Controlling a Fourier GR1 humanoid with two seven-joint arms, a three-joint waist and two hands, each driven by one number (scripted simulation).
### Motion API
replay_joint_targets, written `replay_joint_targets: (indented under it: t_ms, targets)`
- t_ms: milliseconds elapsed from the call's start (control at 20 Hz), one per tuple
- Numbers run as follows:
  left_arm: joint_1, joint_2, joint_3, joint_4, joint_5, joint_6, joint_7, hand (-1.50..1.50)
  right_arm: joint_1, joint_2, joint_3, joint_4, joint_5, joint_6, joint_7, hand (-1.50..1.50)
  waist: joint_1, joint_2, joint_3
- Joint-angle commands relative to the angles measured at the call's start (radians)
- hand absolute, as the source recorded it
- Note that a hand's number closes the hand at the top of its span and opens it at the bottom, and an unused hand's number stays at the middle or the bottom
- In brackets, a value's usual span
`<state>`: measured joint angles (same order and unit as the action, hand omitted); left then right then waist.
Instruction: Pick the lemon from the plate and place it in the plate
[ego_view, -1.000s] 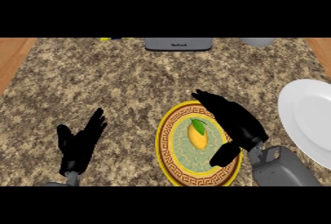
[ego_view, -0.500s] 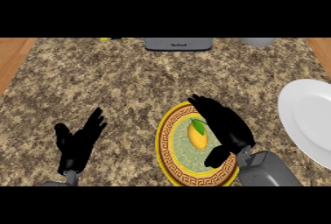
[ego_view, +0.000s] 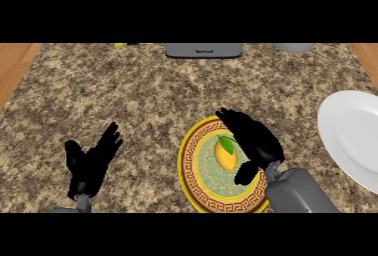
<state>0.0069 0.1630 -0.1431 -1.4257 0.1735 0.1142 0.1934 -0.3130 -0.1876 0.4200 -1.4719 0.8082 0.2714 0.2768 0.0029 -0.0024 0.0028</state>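
Our right hand arches over the lemon, fingers spread on its far side and thumb near, not yet closed on it. The lemon lies in the yellow plate. We judge the grasp is the step in hand; next the fingers must curl round the fruit, then lift and carry it right to the white plate. Our left hand rests open at lower left.

a speckled brown granite counter fills the view, with wood showing past its left and right edges. light is even.
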Motion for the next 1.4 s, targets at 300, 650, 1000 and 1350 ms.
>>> replay_joint_targets:
  t_ms: [300, 650, 1000, 1350]
  targets:
    - [0.016, -0.018, 0.016, 0.000, -0.023, -0.029, -0.010, 0.00, -0.054, 0.076, 0.077, 0.181, 0.153, -0.008, -0.076, 1.50, 0.004, 0.003, -0.003]
    - [0.018, -0.054, 0.019, -0.039, -0.047, -0.010, 0.046, 0.00, -0.031, 0.051, 0.015, 0.225, 0.243, -0.109, -0.190, 1.50, 0.000, 0.002, -0.003]
    - [0.039, -0.022, 0.060, -0.023, -0.043, -0.006, 0.022, 0.00, 0.431, 0.065, 0.074, -0.145, 0.280, -0.184, 0.115, 1.50, -0.070, -0.016, -0.004]
    - [0.019, -0.017, 0.066, -0.023, -0.038, -0.019, 0.032, 0.00, 0.601, 0.077, 0.165, -0.516, 0.422, -0.520, 0.102, 1.50, -0.048, -0.011, -0.003]
